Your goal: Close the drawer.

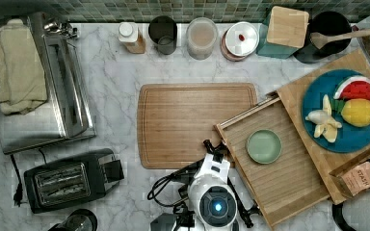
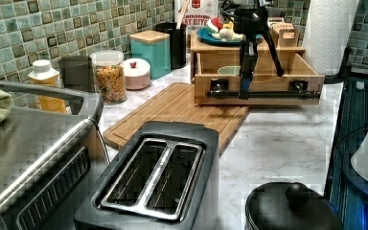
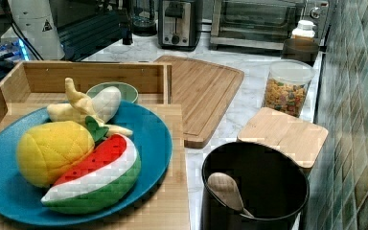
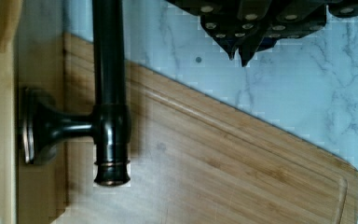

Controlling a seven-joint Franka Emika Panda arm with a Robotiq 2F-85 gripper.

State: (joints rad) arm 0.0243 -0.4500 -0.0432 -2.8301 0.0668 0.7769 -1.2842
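Note:
The drawer (image 1: 279, 179) stands pulled far out of the wooden box (image 1: 291, 96), toward the top view's lower left, its ribbed floor showing. A small green bowl (image 1: 264, 146) lies inside it. A dark bar handle (image 2: 268, 94) runs along the drawer front (image 2: 263, 82). My gripper (image 1: 215, 148) hangs just in front of that face near the handle's end (image 4: 109, 93), fingertips together and shut on nothing. In the wrist view my gripper (image 4: 239, 57) is apart from the bar, over marble. The right view shows the drawer (image 3: 91, 76) from behind.
A chopping board (image 1: 192, 125) lies flat against the drawer's front corner. On the box top a blue plate (image 1: 313, 91) carries toy fruit. A black toaster (image 1: 72, 179) sits at the top view's lower left, with jars and canisters (image 1: 202, 37) along the tiled wall.

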